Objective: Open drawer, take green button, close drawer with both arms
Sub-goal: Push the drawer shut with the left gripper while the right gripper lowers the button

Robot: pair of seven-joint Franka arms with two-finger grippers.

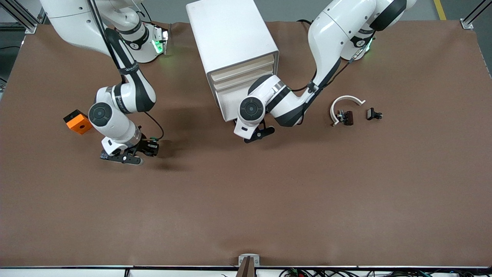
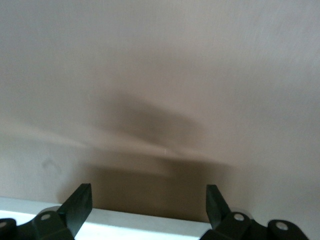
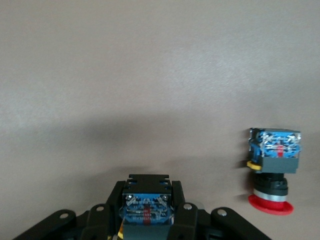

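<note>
Front view: the cabinet point(image 1: 234, 50) stands at the top middle of the frame on the brown worktop point(image 1: 246, 200). Its lowest drawer is pulled out. The lower drawer point(image 1: 230, 100) is partly covered by the left arm. The left gripper point(image 1: 256, 134) is low at the cabinet's front, near centre frame. The right gripper point(image 1: 150, 148) is low over the worktop toward the right arm's end, at mid-height in the frame, with the button point(image 1: 153, 146) in its jaws. An orange block point(image 1: 78, 121) lies beside that arm. Toward the left arm's end lie a white curved piece point(image 1: 346, 103), a dark part point(image 1: 348, 117) touching it, and a small black part point(image 1: 373, 114) just beside.

Left wrist view: the left gripper point(image 2: 147, 205) has its jaws wide apart and holds nothing. A pale cream surface, shadowed, fills the view close in front of them.

Right wrist view: the right gripper point(image 3: 147, 200) is clamped on the button's point(image 3: 146, 212) blue-and-black base, and I cannot tell the cap's colour. A red-capped button point(image 3: 274, 170) lies on its side on the worktop nearby.
</note>
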